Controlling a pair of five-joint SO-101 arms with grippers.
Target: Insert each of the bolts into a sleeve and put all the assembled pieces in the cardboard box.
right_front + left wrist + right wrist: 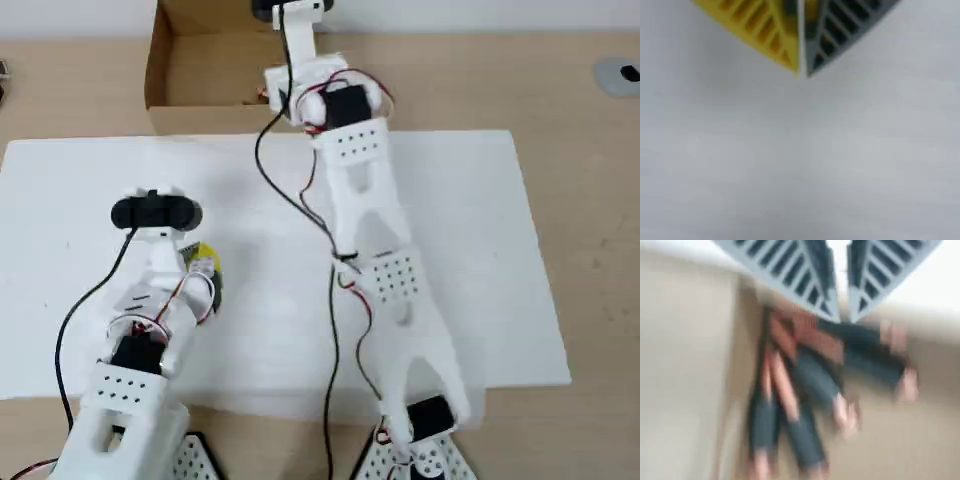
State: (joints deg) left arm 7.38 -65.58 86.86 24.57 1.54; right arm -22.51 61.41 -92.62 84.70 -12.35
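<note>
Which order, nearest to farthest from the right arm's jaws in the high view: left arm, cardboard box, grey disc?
1. cardboard box, far edge; the jaws are over it.
2. left arm, near left side.
3. grey disc, far right corner.

Bright and even, lit softly from above. Faint grey shadows on the white sheet (260, 330). A little dimmer inside the cardboard box (153, 70).
</note>
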